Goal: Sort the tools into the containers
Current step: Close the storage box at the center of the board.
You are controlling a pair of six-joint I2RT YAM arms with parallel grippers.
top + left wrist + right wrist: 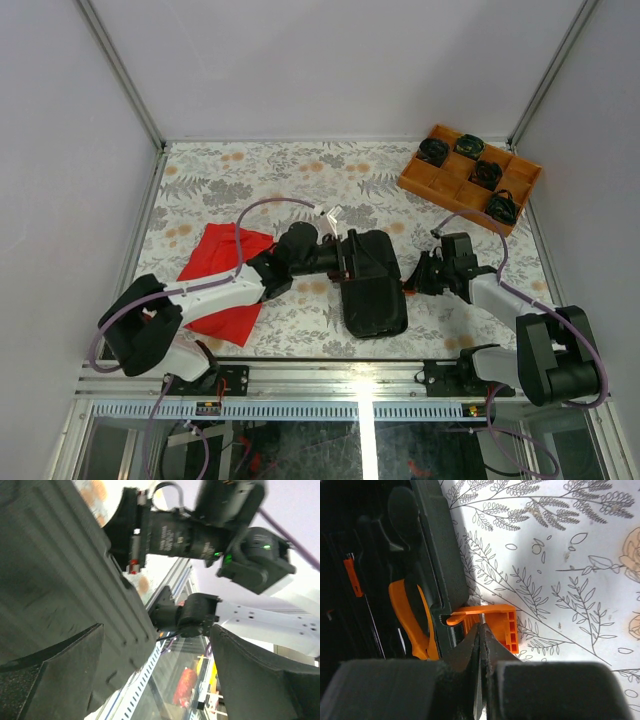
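Note:
The black ribbed tool case point(374, 290) lies at the table's middle. My left gripper point(345, 262) is at its far left edge, open wide; in the left wrist view point(157, 630) the ribbed lid point(60, 580) lies against the left finger point(55, 675). My right gripper point(412, 283) is at the case's right edge. In the right wrist view point(481, 630) it is shut, its tips touching the orange latch point(495, 622). The case point(442, 555) stands ajar there, and an orange tool handle point(412, 615) shows inside. No loose tools show on the table.
A red cloth point(225, 280) lies left of the case under the left arm. An orange compartment tray point(455, 185) of black round items stands at the back right. Metal frame rails run along the table's edges.

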